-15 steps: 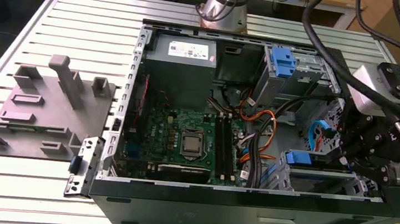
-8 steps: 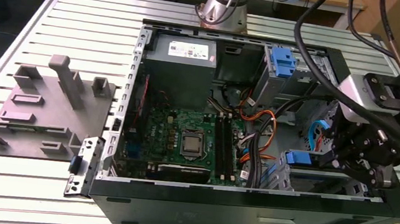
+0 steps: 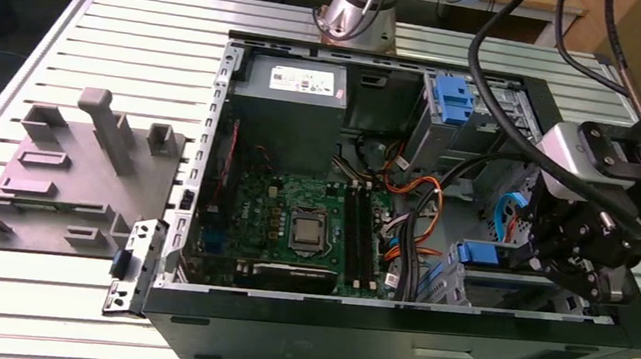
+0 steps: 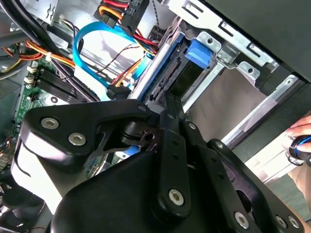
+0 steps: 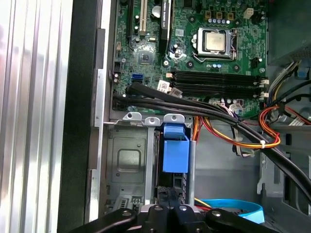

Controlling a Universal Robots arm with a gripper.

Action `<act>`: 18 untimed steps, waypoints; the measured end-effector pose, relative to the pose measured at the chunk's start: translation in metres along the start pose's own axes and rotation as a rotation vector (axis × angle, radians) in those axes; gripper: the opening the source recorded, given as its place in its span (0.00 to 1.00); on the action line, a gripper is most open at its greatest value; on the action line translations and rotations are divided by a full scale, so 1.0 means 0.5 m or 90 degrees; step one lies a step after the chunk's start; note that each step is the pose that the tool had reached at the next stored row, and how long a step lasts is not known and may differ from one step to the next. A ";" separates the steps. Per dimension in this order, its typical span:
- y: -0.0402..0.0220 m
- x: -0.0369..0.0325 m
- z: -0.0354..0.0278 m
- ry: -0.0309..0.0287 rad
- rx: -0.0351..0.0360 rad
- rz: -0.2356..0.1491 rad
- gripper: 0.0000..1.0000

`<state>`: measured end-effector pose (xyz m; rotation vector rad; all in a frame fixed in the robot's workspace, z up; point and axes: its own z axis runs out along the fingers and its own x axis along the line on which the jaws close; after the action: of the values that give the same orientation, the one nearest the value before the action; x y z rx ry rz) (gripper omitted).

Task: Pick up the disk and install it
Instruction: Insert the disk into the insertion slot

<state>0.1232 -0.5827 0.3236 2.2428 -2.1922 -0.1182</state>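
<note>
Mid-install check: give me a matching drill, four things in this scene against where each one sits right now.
Things:
1. disk
2. tool
3. processor
4. grey fixture

Places:
A. on the slatted table, outside the case, at the exterior view's left
B. in the middle of the green board
C. in the drive bay, at the exterior view's right of the case
D. at the bay's mouth, right by the disk's end

Pairs: 1-C, 2-D, 3-B, 4-A

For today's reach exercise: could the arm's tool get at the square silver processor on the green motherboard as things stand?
Probably yes: the square silver processor lies uncovered in the open black case; the black cables run beside it, not over it.
</note>
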 end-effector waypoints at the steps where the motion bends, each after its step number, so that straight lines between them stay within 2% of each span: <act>1: 0.000 0.000 0.000 0.0000 0.0000 0.000 0.11; 8: 0.000 0.000 0.000 -0.0005 0.0000 0.000 0.11; 12: 0.001 -0.001 -0.014 -0.0003 0.0000 0.000 0.11; 18: 0.001 -0.001 -0.017 -0.0004 0.0000 0.000 0.11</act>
<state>0.1232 -0.5827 0.3321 2.2431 -2.1925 -0.1189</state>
